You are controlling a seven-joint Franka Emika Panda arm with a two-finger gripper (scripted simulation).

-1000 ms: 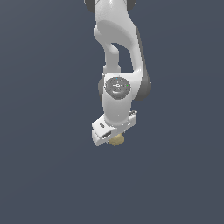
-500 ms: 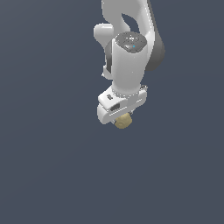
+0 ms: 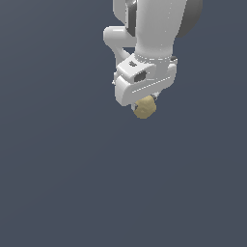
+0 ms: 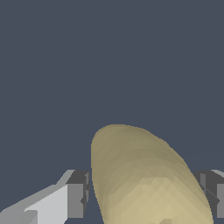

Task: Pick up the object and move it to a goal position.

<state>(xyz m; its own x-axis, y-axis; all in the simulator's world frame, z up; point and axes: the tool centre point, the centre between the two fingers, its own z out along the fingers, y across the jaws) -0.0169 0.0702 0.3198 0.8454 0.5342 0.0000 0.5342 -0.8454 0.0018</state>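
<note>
While the object (image 3: 144, 107) hangs clear of any surface, the gripper (image 3: 144, 103) pinches it from both sides.
Pick-up appears complete: the tan-yellow lump sits between the fingers (image 4: 78, 194) directly under the white hand, with only plain grey-blue backdrop around it, and no desk or other support shows in either view. What seems left is the carry to the goal, of which no marker is visible. In the wrist view the object (image 4: 144, 179) looks matte, faceted and lumpy, an elongated rounded blob much narrower than the hand.

Even, flat simulator light; sharp focus; no glare, blur or shadows
</note>
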